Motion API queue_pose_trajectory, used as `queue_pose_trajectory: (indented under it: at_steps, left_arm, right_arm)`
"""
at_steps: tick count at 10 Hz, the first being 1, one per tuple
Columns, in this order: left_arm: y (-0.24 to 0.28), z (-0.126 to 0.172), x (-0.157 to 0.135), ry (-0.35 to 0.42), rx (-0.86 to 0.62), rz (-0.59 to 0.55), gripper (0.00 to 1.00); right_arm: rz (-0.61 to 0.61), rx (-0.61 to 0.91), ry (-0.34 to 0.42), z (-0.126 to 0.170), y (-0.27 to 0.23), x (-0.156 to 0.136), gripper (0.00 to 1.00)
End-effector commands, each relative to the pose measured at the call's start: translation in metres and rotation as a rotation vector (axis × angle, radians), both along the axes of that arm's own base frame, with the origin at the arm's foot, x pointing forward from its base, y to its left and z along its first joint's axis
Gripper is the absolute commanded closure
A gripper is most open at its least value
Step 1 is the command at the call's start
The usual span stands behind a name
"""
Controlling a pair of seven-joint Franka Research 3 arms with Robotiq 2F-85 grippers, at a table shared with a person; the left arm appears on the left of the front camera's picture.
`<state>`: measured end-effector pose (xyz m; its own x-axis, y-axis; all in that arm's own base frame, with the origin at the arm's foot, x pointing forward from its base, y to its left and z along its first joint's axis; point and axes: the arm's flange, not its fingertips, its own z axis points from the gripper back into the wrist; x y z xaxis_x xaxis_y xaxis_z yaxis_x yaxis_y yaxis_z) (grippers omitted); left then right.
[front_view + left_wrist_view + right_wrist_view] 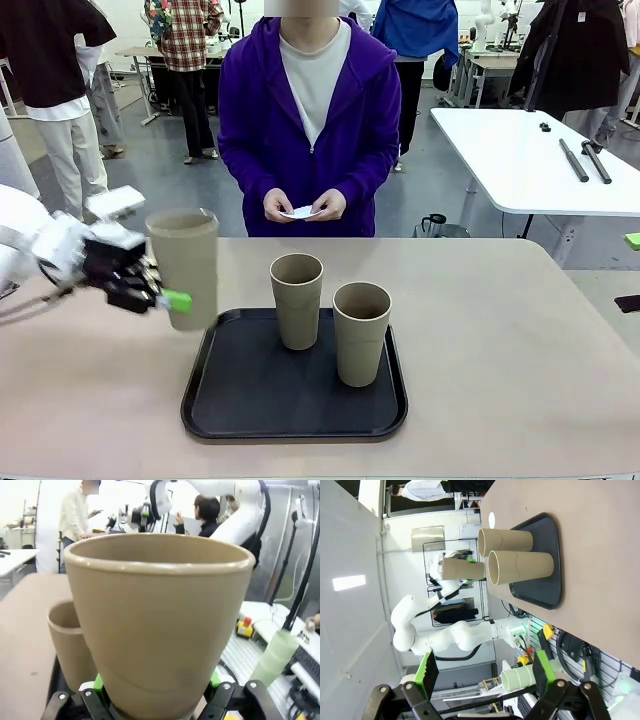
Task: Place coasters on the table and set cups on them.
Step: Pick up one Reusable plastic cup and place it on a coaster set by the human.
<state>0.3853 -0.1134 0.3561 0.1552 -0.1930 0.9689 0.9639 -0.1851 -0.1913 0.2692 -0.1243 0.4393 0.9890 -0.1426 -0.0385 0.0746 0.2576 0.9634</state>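
The left claw (165, 296) is clenched around the lower part of one cup (184, 265), a green pad pressed to each side of its base. The cup stands upright in that grip, lifted clear of the bench (500, 350); in the right wrist view its base hangs at about the rim height of the other two. It is a tall, handleless tumbler, matte tan-beige, smooth-walled, narrowing from a wide round mouth with a thin rolled lip to a smaller base.

To the right of the left claw and lower, two matching cups (297, 300) (361, 332) stand upright and close together on a black tray (260, 390), a shallow rounded rectangle with a raised rim and a dull finish. The nearer of them stands just beyond the held cup in the left wrist view.

Far past the left claw, across the beige bench, a person's hands (277, 207) (329, 206) hold a thin white coaster (301, 211) between them at waist height; its edge is too small to make out.

The right claw (485, 672) is released, its green-padded fingers spread wide with nothing between them, well away from the tray.
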Motion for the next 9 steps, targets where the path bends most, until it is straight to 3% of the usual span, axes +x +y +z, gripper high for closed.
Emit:
queue_pose_trajectory:
  at_steps: [1,4,5,6,9]
  left_arm:
    - [0.004,0.07,-0.025,-0.004,0.001,0.038,1.0]
    - [0.004,0.109,-0.029,-0.026,0.001,0.057,1.0]
    - [0.006,0.108,-0.03,-0.002,0.006,0.065,1.0]
    - [0.006,0.116,-0.032,-0.043,0.017,0.045,1.0]
    - [0.006,0.116,-0.032,-0.043,0.017,0.045,1.0]
  right_arm:
    - [-0.003,0.006,0.0,0.001,0.0,0.0,0.0]
    - [-0.003,0.006,0.0,0.001,0.0,0.0,0.0]
    - [-0.003,0.006,0.0,0.001,0.0,0.0,0.0]
    - [-0.003,0.006,0.0,0.001,0.0,0.0,0.0]
    - [-0.003,0.006,0.0,0.001,0.0,0.0,0.0]
